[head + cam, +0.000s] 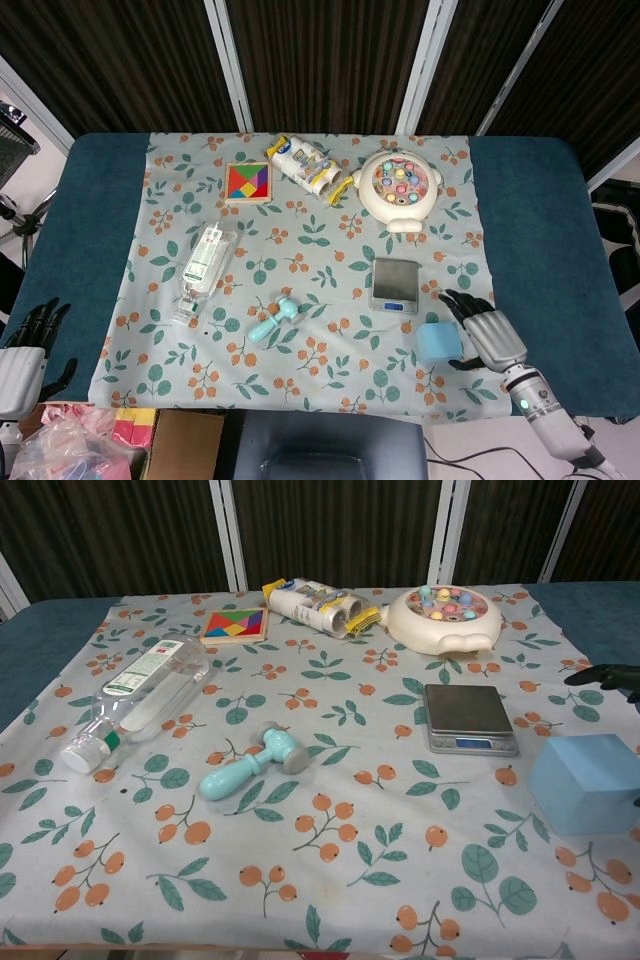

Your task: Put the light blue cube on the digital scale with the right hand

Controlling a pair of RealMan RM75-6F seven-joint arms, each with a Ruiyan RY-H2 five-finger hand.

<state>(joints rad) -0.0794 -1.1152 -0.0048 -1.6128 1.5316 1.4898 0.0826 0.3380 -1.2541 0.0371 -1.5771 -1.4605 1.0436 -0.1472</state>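
Note:
The light blue cube (438,342) (586,782) sits on the floral cloth near the front right. Just behind and left of it lies the small digital scale (395,285) (469,718) with a steel top. My right hand (484,333) hovers at the cube's right side, fingers spread and holding nothing; only its dark fingertips (603,675) show at the right edge of the chest view. My left hand (24,350) hovers over the table's front left corner, fingers apart and empty.
A clear bottle (203,269), a teal toy hammer (273,320), a tangram puzzle (247,183), a snack pack (307,168) and a round fishing toy (400,187) lie on the cloth. A cardboard box (185,443) and a bag sit below the front edge.

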